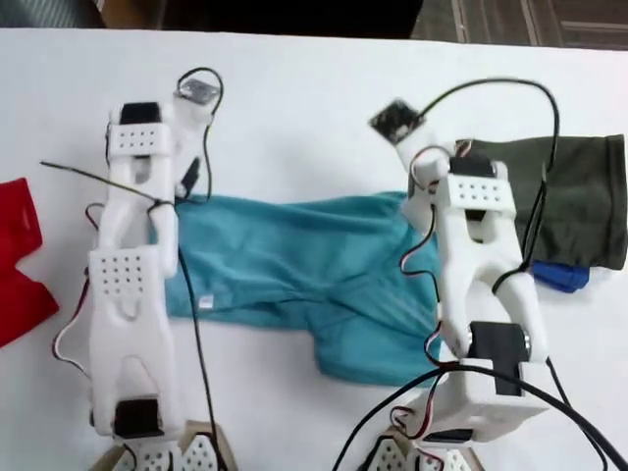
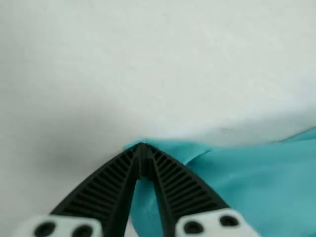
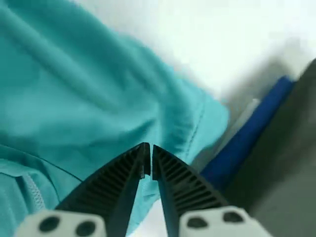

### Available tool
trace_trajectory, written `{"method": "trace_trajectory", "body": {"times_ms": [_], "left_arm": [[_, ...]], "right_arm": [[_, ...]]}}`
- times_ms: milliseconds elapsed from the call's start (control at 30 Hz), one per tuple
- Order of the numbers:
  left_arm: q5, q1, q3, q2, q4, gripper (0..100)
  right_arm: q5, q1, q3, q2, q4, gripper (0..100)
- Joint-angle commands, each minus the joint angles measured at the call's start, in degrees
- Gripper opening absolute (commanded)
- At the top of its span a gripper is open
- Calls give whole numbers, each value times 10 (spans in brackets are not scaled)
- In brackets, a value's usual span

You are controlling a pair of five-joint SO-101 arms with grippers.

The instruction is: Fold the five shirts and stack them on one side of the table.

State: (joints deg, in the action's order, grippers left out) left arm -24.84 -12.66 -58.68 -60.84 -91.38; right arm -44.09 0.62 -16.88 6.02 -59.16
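The picture's edge cuts off the red cloth shirt (image 1: 20,263). My right arm (image 1: 481,255) and the dark olive shirt (image 1: 579,196) hide most of the blue cloth (image 1: 561,278).

The white left arm (image 1: 128,285) stretches out flat from its base. Its black ribbed pincer (image 2: 143,155) is closed, tips pinching the edge of the teal cloth shirt (image 2: 256,182). The white right arm (image 1: 481,255) folds at the elbow near its base. Its black pincer (image 3: 148,160) is drawn together, tips almost touching.
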Motion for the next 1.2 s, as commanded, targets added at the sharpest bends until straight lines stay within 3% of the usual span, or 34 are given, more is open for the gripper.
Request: {"method": "trace_trajectory", "body": {"times_ms": [0, 133, 333, 467, 567, 700, 833, 1000, 1167], "left_arm": [[1, -46, -51, -7, 7, 27], [0, -77, -77, -34, 4, 27], [0, -79, -89, -43, -9, 27], [1, -80, -171, -18, -35, 27], [1, -81, -237, 10, -81, 27], [4, -80, -240, 66, -113, 27], [4, -61, -83, 156, -113, 27], [1, -14, 205, 337, -108, 27], [-14, 10, 529, 526, 25, 27]], "right_arm": [[-15, -7, -65, -36, 83, 21], [-33, -14, -135, -36, 183, 21], [-33, -12, -152, -35, 223, 21], [-33, 0, -145, -35, 272, 21], [-30, 20, -105, -22, 265, 20], [-23, 39, 13, 20, 151, 20], [28, 37, 106, 28, 39, 20], [32, 36, 129, 23, -39, 21], [31, 39, 82, -58, -83, 21]]}}
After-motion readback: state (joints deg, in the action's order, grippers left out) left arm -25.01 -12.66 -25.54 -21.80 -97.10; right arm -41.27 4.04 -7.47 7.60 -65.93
